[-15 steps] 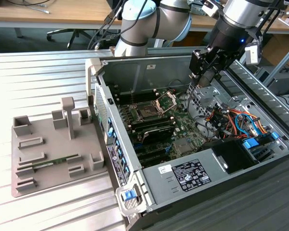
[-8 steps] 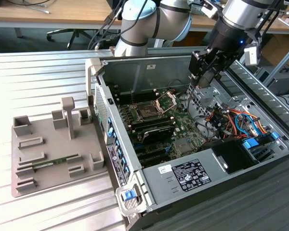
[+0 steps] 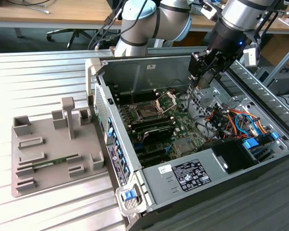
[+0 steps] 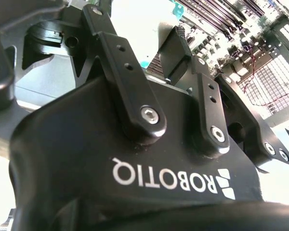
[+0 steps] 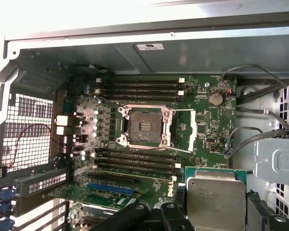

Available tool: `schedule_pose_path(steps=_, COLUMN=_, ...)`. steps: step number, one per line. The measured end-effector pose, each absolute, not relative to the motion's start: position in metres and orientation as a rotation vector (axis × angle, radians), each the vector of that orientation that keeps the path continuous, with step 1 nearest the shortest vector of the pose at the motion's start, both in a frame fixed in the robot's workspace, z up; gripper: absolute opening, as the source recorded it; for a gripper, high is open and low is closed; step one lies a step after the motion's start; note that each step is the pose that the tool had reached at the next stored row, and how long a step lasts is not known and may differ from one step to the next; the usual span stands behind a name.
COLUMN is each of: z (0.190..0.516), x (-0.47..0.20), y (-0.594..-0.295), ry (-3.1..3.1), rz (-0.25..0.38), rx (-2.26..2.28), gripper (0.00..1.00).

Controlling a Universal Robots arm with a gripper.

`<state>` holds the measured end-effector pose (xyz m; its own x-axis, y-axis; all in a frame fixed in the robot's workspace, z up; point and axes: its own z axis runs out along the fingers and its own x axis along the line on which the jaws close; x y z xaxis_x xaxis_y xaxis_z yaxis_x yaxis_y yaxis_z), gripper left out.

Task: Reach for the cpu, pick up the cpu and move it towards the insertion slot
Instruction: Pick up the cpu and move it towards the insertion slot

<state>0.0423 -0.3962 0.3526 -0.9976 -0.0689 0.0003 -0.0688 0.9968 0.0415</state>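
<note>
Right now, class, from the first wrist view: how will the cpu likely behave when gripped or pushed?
The cpu looks like a flat, metal-faced square, so it is probably stiff. Its smooth silvery face may be slippery. Being flat, it should slide rather than roll.

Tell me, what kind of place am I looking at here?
Probably a robotics lab or test workshop. An open computer case lies on a ribbed metal bench, a robot arm reaches over the case, and wooden desks with cables stand behind. A grey parts fixture sits beside the case.
</note>
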Motion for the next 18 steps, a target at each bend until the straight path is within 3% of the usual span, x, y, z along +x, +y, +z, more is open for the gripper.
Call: schedule_pose_path(steps=18, z=0.3435, x=0.0423, y=-0.3961, ry=-3.137, rz=-0.065, rx=0.108, gripper=0.55)
